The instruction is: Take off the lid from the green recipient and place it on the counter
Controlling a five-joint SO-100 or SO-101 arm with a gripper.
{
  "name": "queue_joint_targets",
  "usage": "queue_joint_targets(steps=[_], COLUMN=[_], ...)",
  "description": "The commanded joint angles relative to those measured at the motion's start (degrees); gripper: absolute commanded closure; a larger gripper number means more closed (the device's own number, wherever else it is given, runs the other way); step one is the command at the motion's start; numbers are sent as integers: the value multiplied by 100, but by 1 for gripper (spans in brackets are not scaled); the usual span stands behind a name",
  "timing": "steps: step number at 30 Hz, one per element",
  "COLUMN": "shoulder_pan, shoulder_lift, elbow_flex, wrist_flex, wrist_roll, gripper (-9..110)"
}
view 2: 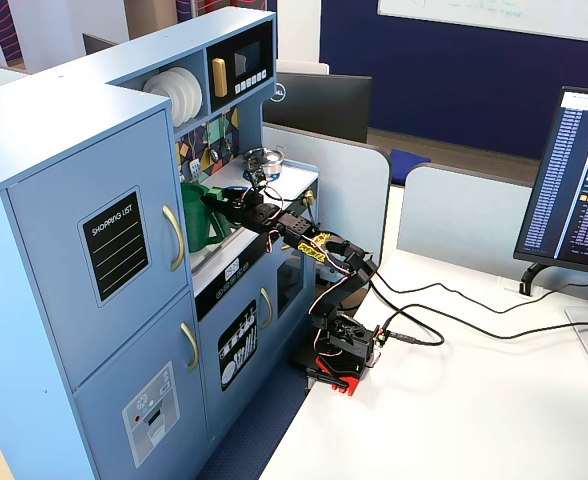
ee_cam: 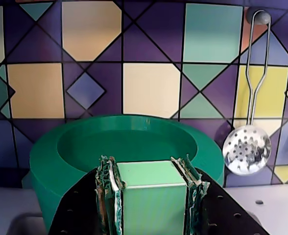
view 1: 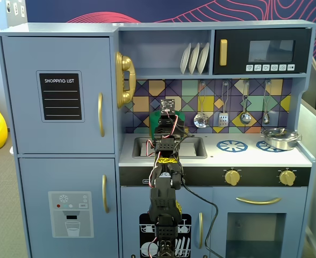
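Observation:
In the wrist view my gripper [ee_cam: 149, 169] is shut on the lid's blocky light green knob [ee_cam: 149, 200]. The round green lid [ee_cam: 124, 142], with its raised rim, spreads out behind the knob. Below the rim the green recipient's dark wall [ee_cam: 42, 196] shows at the left; I cannot tell whether the lid still rests on it. In a fixed view the arm hides most of the recipient [view 1: 157, 120], which stands in the sink [view 1: 193, 148]. From the side, the recipient [view 2: 196, 225] shows with the gripper [view 2: 219, 203] at its top.
A silver metal pan [view 1: 280, 138] sits on the right burner ring. Metal utensils hang on the tiled back wall, with a skimmer [ee_cam: 246, 152] just right of the lid. A yellow toy phone [view 1: 124, 79] hangs to the upper left. A shelf with plates is overhead.

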Motion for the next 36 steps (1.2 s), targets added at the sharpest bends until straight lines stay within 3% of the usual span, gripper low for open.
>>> queue_joint_targets(steps=[1,7,22,36], shoulder_pan=[-35,316,2874,3138], shoulder_lift=[105,369,1020,870], elbow_flex=[-571,-624,-211,1661], wrist_flex=[-545,-554,-308,-1608], wrist_roll=[-167,-396,105,97], gripper=[101,101,101,101])
